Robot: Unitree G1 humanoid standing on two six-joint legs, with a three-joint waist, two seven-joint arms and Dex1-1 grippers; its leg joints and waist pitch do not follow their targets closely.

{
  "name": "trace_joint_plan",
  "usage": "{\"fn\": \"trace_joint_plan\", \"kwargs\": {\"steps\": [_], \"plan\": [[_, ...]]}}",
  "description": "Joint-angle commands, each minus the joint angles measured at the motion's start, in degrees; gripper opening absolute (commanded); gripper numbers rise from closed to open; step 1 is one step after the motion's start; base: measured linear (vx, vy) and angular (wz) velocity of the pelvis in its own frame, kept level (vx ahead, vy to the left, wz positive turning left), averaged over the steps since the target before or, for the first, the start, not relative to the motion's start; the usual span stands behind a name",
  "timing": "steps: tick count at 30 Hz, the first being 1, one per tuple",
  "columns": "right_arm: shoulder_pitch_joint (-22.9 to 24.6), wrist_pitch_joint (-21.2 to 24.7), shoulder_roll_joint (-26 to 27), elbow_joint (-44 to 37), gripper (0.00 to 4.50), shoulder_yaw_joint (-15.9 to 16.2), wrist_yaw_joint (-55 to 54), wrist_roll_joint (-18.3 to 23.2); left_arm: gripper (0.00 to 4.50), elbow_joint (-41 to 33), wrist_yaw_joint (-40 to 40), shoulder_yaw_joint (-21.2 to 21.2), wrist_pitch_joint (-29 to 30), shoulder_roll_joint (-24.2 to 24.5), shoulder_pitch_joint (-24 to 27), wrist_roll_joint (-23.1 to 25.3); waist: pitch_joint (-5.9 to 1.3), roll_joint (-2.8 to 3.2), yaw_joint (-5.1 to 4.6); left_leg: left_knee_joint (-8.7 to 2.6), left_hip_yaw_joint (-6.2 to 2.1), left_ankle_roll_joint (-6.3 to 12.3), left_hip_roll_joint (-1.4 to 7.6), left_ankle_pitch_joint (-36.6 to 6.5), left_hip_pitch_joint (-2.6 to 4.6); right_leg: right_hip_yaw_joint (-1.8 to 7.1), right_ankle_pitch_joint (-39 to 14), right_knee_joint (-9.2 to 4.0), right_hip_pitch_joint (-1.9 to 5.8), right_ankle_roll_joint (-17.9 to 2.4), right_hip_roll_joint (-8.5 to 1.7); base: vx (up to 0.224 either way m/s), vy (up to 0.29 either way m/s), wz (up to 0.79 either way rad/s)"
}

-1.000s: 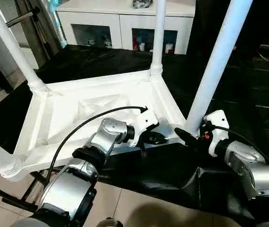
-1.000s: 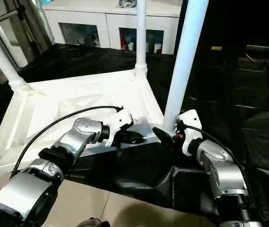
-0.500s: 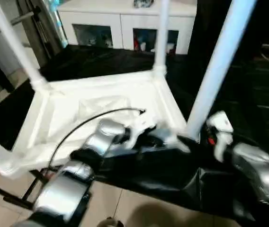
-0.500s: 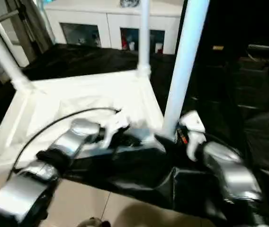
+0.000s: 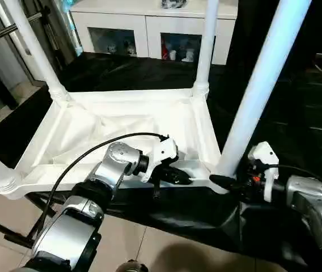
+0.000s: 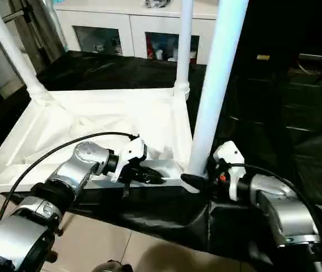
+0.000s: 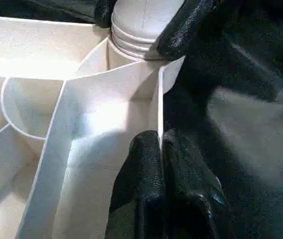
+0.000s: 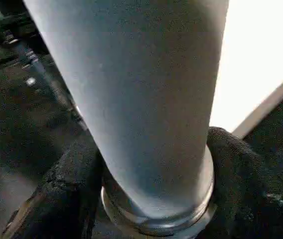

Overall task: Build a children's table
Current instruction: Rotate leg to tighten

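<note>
Table (image 5: 121, 122) lies upside down, legs (image 5: 260, 85) pointing up.

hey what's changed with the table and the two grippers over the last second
The right gripper has closed in around the base of the near right leg; its fingers now sit on both sides of it. The table has shifted and turned a little. The left gripper stays pinched on the tabletop's near rim, and all four legs remain standing in their sockets.

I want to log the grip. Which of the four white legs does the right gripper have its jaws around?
The near right leg, the thick one closest to the camera. The right gripper straddles its base at the corner socket; the other three legs stand untouched at the other corners.
</note>
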Motion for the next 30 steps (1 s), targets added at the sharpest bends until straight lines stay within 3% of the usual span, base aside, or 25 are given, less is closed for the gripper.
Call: {"fn": "trace_joint_plan", "kwargs": {"steps": [1, 2, 5, 6, 11, 13, 14, 17, 19, 21, 24, 26, 27, 30], "plan": [[-1.02, 0.44, 3.64, 2.29, 2.70, 3.15, -4.52, -1.55, 0.00, -0.75, 4.33, 1.20, 0.29, -3.03, -2.36, -0.89, -3.45, -1.61, -0.11, -3.86, -1.23, 4.18, 3.05, -13.87, 1.34, 2.02, -13.15, -4.52, 2.30, -12.83, -3.91, 0.000, 0.000, 0.00], [-2.27, 0.62, 6.28, 4.88, 2.70, 2.30, -10.20, -3.09, 0.00, 0.52, 7.87, 1.81, 0.85, -3.92, -3.34, -0.51, -3.41, -1.77, -0.53, -4.02, -1.29, 3.19, 2.98, -14.83, 1.41, 2.05, -15.32, -4.71, 2.25, -12.21, -3.94, 0.000, 0.000, 0.00], [-4.90, 1.03, 11.88, 10.24, 2.70, 0.42, -21.63, -5.33, 0.00, 2.92, 15.74, 3.18, 2.41, -6.20, -5.63, 0.00, -3.17, -1.53, -1.44, -4.42, -1.60, 0.53, 2.72, -17.82, 1.66, 1.92, -20.67, -5.17, 1.95, -10.79, -4.00, 0.000, 0.000, 0.00], [-6.00, 1.29, 14.02, 12.07, 2.70, -0.68, -25.55, -5.42, 0.00, 3.68, 19.00, 3.98, 3.34, -7.38, -6.65, -0.26, -3.22, -1.64, -1.75, -4.45, -1.54, 0.17, 2.78, -18.47, 1.90, 2.15, -20.06, -5.39, 1.92, -10.17, -3.93, 0.000, 0.000, 0.00], [-9.23, -0.37, 18.60, 16.78, 2.70, -1.81, -33.42, -7.07, 0.00, 5.40, 25.54, 4.95, 4.27, -10.25, -8.81, -0.63, -3.47, -1.62, -1.95, -4.30, -1.38, 1.38, 2.57, -15.78, 1.58, 2.18, -14.47, -5.05, 2.17, -11.05, -3.84, 0.000, 0.000, 0.00], [-9.86, -1.46, 19.55, 17.45, 2.70, -1.42, -33.86, -7.52, 0.00, 5.51, 25.96, 4.88, 3.98, -10.92, -9.03, -0.72, -3.59, -1.32, -1.88, -4.10, -1.33, 2.03, 2.46, -14.29, 1.42, 2.12, -12.63, -4.96, 2.37, -11.11, -3.87, 0.000, 0.000, 0.00], [-10.20, -1.96, 20.81, 17.26, 3.26, -1.55, -32.30, -6.49, 0.00, 5.79, 25.47, 4.38, 3.17, -11.41, -9.20, -0.17, -3.71, -1.43, -1.79, -3.98, -1.29, 3.06, 2.50, -12.61, 1.27, 2.12, -9.83, -4.69, 2.56, -11.35, -3.82, 0.000, 0.000, 0.00], [-10.20, -2.04, 21.72, 16.40, 3.42, -1.59, -30.45, -5.12, 0.00, 6.27, 24.37, 3.08, 1.29, -11.49, -9.10, 1.30, -3.73, -1.28, -1.77, -3.95, -1.30, 4.10, 2.60, -12.29, 1.32, 2.04, -8.71, -4.60, 2.59, -11.76, -3.73, 0.000, 0.000, 0.00], [-9.90, -2.37, 21.26, 15.76, 3.68, -1.35, -30.45, -5.35, 0.00, 6.32, 24.19, 2.79, 0.99, -11.30, -8.89, 1.59, -3.70, -1.26, -1.76, -4.01, -1.30, 4.06, 2.65, -12.77, 1.42, 2.03, -9.15, -4.64, 2.57, -11.89, -3.73, 0.000, 0.000, 0.00], [-8.23, -4.41, 17.85, 12.55, 3.68, 0.39, -27.69, -6.59, 0.00, 6.68, 23.92, 2.08, 0.25, -10.28, -8.45, 2.38, -3.54, -1.53, -1.64, -4.15, -1.32, 3.67, 2.75, -14.12, 1.46, 2.08, -11.36, -4.89, 2.66, -11.28, -3.86, 0.000, 0.000, 0.00], [-6.90, -5.35, 16.01, 10.38, 3.68, 0.78, -25.56, -6.57, 0.00, 6.82, 24.06, 1.92, -0.10, -10.04, -8.28, 2.61, -3.65, -1.67, -1.45, -3.95, -1.24, 4.11, 2.69, -12.88, 1.37, 2.14, -9.96, -4.72, 2.70, -11.24, -3.85, 0.000, 0.000, 0.00], [-2.89, -5.77, 11.06, 4.25, 3.68, -0.97, -19.39, -4.55, 0.00, 6.87, 23.64, 1.83, -0.85, -9.62, -7.91, 2.90, -3.68, -1.76, -0.92, -3.76, -1.17, 5.01, 2.74, -12.40, 1.38, 2.16, -9.72, -4.72, 2.76, -11.11, -3.86, 0.000, 0.000, 0.00], [-2.89, -5.77, 11.06, 4.25, 3.68, -0.97, -19.39, -4.55, 0.00, 6.87, 23.64, 1.83, -0.85, -9.62, -7.91, 2.90, -3.62, -1.75, -0.54, -3.75, -1.16, 5.34, 2.89, -12.23, 1.52, 2.24, -9.70, -4.88, 2.76, -10.75, -3.89, 0.000, 0.000, 0.00], [1.46, -4.52, 5.32, -1.49, 3.68, -4.41, -14.16, -1.16, 0.00, 6.85, 23.01, 1.70, -1.79, -9.08, -7.50, 2.97, -3.74, -1.68, 0.07, -3.52, -1.28, 6.61, 2.76, -11.14, 1.05, 2.04, -8.05, -4.56, 3.03, -10.73, -3.94, 0.000, 0.000, 0.00]]}}
